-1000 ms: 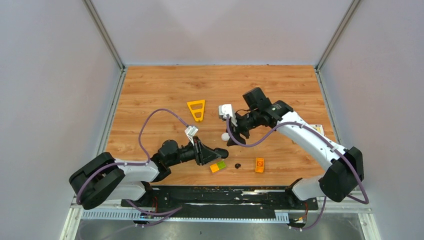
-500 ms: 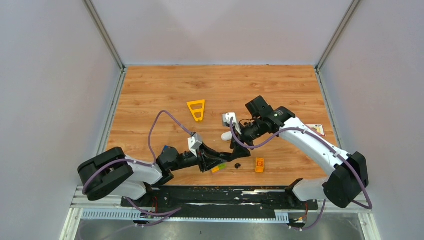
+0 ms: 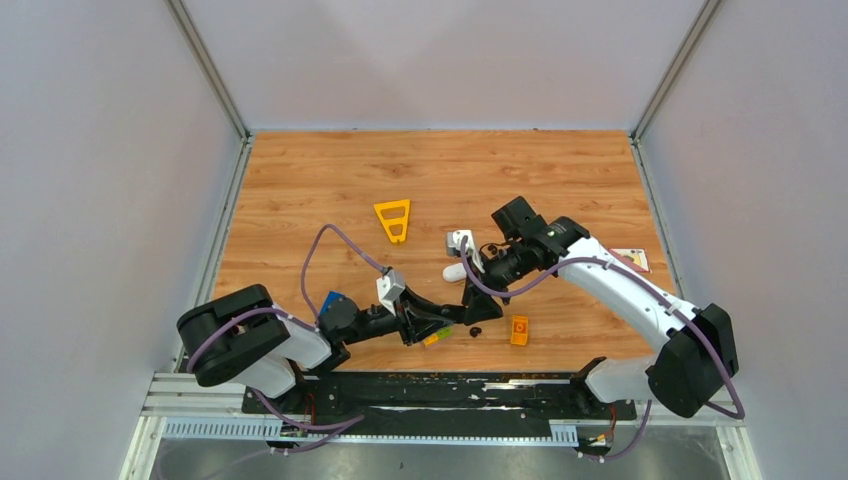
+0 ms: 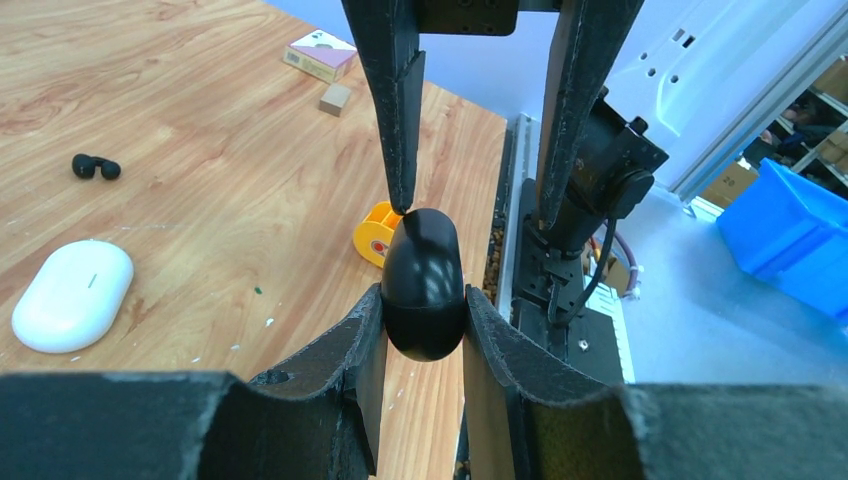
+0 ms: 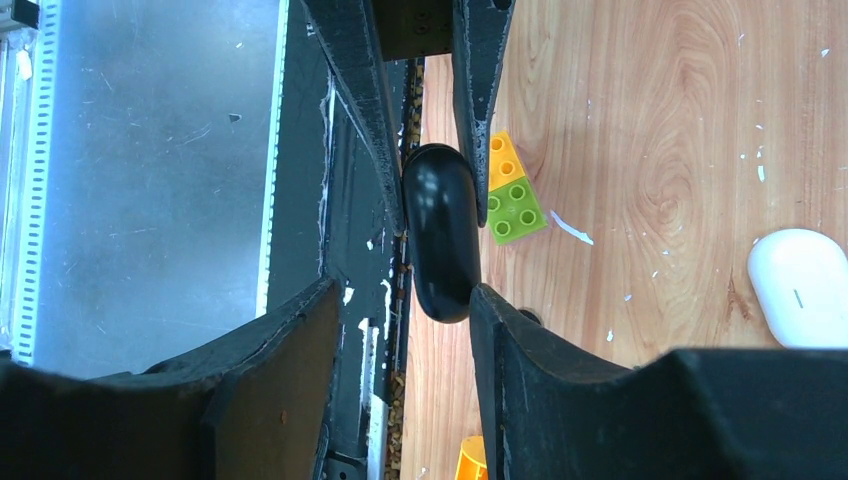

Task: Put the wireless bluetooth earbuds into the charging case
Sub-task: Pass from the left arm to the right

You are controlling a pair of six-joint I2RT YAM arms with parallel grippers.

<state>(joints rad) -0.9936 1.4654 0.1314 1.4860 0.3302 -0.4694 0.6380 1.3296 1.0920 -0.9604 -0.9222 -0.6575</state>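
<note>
**Item 1: charging case** (image 3: 453, 272). White, smooth, oval pebble shape. Lid shut. Lies flat on the wood, beyond and to the left of the orange brick (image 3: 519, 330) in the top view.

**Item 2: earbuds** (image 3: 475, 331). 2 small glossy black buds, lying together on the wood just left of the orange brick.

**Item 3: black pod** (image 4: 424, 285). Glossy, rounded, oval; whether it is a bud or a case I cannot tell. It is pinched between the fingers of my left gripper (image 4: 424, 305), its long axis along them, left of the orange brick. 1 finger of my right gripper (image 5: 405, 290) touches its far end; the other finger stands clear.
</note>
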